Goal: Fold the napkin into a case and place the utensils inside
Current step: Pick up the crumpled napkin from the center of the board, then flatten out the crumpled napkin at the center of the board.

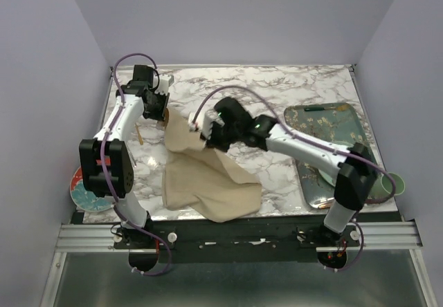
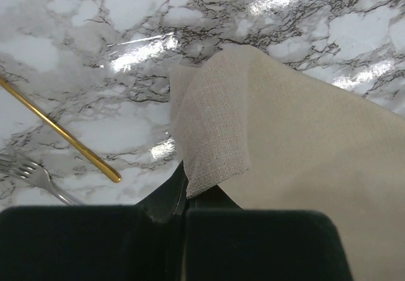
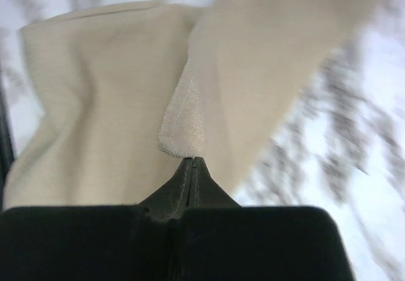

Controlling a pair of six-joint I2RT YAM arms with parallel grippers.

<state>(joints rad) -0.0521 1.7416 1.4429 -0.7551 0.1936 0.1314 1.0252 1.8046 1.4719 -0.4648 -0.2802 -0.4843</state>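
Note:
The beige napkin [image 1: 208, 182] lies crumpled on the marble table [image 1: 277, 89], its far part pulled up between the two arms. My left gripper [image 1: 162, 111] is shut on one corner of it; in the left wrist view the cloth corner [image 2: 212, 142] folds over out of the closed gripper [image 2: 188, 191]. My right gripper [image 1: 202, 131] is shut on another corner, and the right wrist view shows that corner [image 3: 183, 126] pinched at the tips of the gripper [image 3: 193, 161]. A gold utensil handle [image 2: 60, 132] and the fork [image 2: 35, 176] lie on the marble left of the napkin. The case is not formed.
A floral-patterned tray [image 1: 325, 124] sits at the right under the right arm. A teal plate [image 1: 84, 189] rests at the near left edge and a green cup [image 1: 392, 182] at the near right. The utensils [image 1: 139, 135] lie beside the left arm.

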